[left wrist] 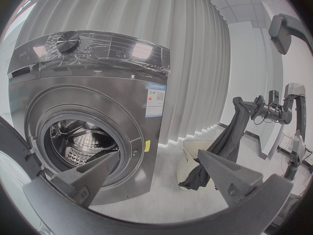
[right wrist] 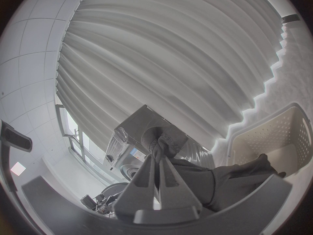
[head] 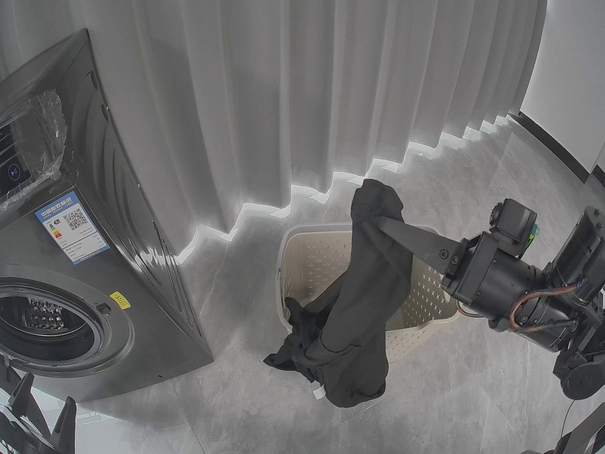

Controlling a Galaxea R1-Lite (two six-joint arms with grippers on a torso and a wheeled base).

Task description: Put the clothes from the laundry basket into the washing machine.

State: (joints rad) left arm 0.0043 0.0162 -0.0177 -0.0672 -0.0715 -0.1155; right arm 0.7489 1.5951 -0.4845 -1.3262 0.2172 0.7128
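Over the basket point(head: 310, 266), my right gripper point(head: 380, 222) clamps the hanging garment point(head: 364, 297); washer point(head: 126, 197) lies left, by my gaping left gripper point(left wrist: 156, 153).

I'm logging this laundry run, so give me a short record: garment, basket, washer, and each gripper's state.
garment: dark garment, held up above the basket, lower end trailing over its rim
basket: cream laundry basket on the floor, beside the washer
washer: washing machine, door open, drum showing
right gripper: shut on the garment's top
left gripper: open, facing the washer's opening
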